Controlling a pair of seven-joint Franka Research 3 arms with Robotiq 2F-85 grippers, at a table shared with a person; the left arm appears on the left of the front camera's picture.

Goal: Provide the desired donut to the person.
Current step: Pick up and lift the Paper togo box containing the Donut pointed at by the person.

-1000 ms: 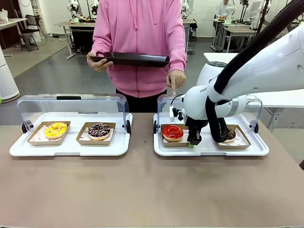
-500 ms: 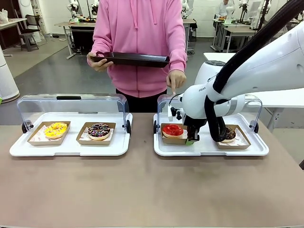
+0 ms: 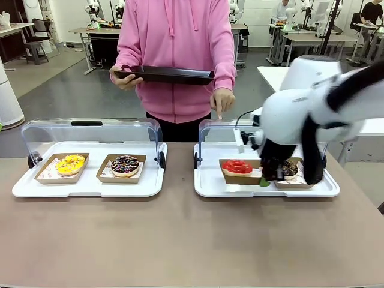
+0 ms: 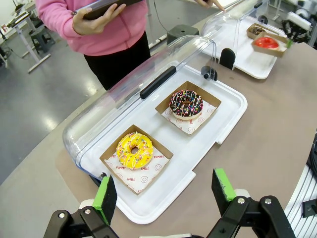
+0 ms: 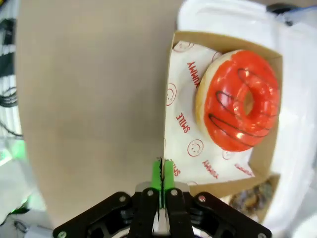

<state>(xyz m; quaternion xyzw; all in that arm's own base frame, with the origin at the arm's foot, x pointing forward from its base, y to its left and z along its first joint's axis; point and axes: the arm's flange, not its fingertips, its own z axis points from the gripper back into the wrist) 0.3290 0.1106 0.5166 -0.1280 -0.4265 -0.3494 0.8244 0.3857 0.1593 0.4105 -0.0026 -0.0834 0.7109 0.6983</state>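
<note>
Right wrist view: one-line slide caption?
Right gripper shut on the rim of the cardboard tray carrying the red-glazed donut.

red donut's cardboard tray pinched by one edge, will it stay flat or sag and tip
Probably light and stiff: the cardboard tray has folded walls and looks flat in the right tool's shut pinch. It may sag or twist, since the red donut sits away from the pinched edge. The donut might slide on the paper liner if it tilts.
</note>
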